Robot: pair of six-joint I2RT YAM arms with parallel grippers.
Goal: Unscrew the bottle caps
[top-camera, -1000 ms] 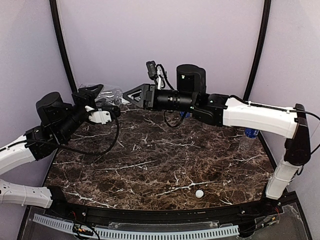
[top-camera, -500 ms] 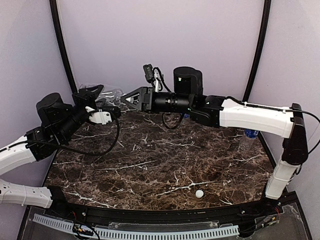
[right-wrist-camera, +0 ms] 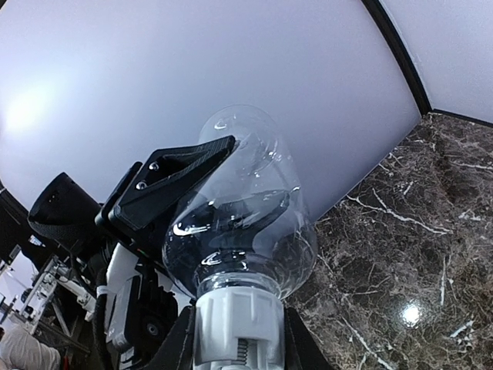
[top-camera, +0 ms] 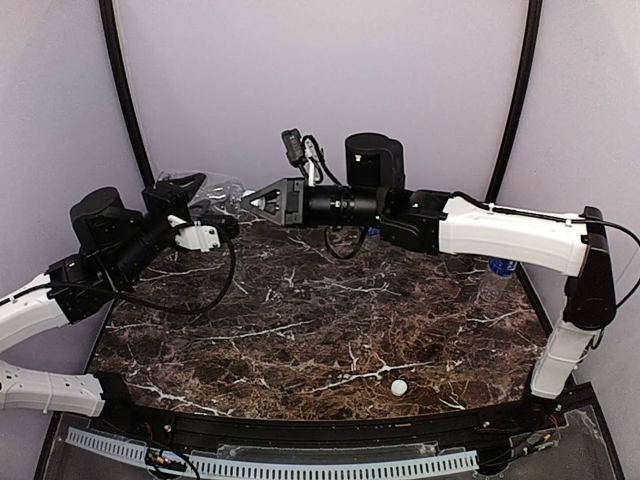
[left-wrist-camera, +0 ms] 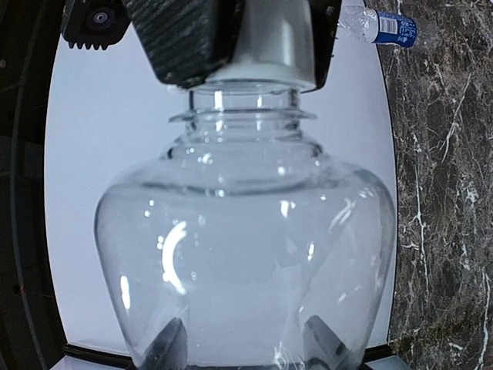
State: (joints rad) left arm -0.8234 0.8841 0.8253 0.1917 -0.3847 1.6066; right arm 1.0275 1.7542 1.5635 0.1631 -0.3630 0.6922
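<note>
A plain clear bottle point(left-wrist-camera: 246, 254) hangs sideways in the air between my two arms, at the back left of the table point(top-camera: 224, 195). My left gripper point(left-wrist-camera: 246, 351) is shut on its body; the fingertips point(left-wrist-camera: 166, 347) show through the plastic. The bottle's white cap point(right-wrist-camera: 237, 324) sits between the black fingers point(right-wrist-camera: 179, 347) of my right gripper point(right-wrist-camera: 237, 351), which is shut on it. From the left wrist the same cap point(left-wrist-camera: 269, 46) shows at the top, inside the right gripper's fingers point(left-wrist-camera: 185, 38). One small round white thing point(top-camera: 399, 387) lies near the front edge.
A bottle with a blue label point(top-camera: 497, 275) stands by the right edge of the marble table point(top-camera: 300, 330), and shows lying across the top right of the left wrist view point(left-wrist-camera: 385, 25). Purple walls and black poles point(top-camera: 125, 90) close in the back.
My right arm has moved a little left onto the bottle's cap and its jaws have closed on it. The left arm has kept the bottle almost still.
</note>
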